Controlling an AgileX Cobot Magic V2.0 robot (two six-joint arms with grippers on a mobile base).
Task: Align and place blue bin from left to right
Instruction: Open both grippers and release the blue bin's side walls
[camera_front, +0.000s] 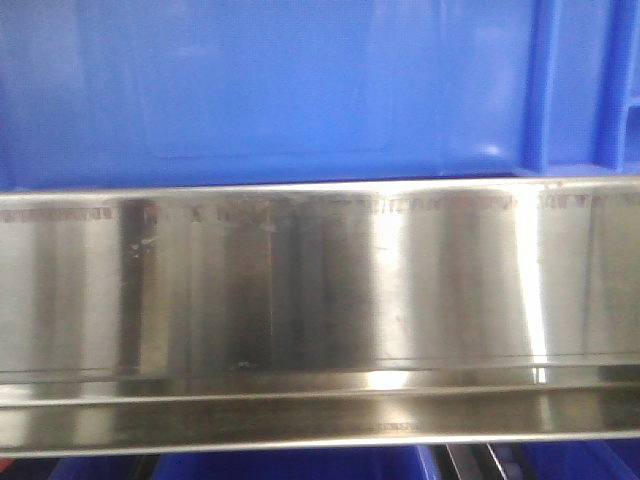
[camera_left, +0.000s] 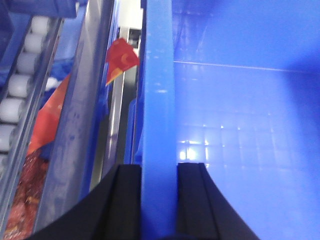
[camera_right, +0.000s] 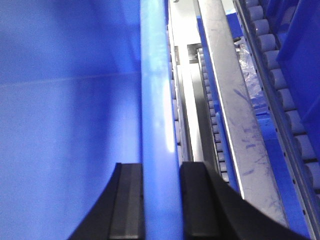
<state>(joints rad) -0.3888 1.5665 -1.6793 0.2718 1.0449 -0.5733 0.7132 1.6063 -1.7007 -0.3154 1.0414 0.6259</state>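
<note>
The blue bin (camera_front: 270, 90) fills the top of the front view, its flat side panel above a steel rail, with ribs at the right corner. In the left wrist view my left gripper (camera_left: 160, 172) is shut on the bin's left rim (camera_left: 158, 90), one black finger (camera_left: 129, 200) outside and one inside; the bin's floor (camera_left: 240, 140) shows to the right. In the right wrist view my right gripper (camera_right: 161, 172) is shut on the bin's right rim (camera_right: 156, 80), with the bin's inner wall (camera_right: 65, 125) to the left. Neither gripper shows in the front view.
A brushed steel shelf front (camera_front: 320, 290) spans the front view, with more blue bins (camera_front: 290, 465) below it. White conveyor rollers (camera_left: 20, 85) and red packaging (camera_left: 122, 57) lie left of the bin. Steel rails (camera_right: 235, 115) and rollers (camera_right: 290, 100) run on its right.
</note>
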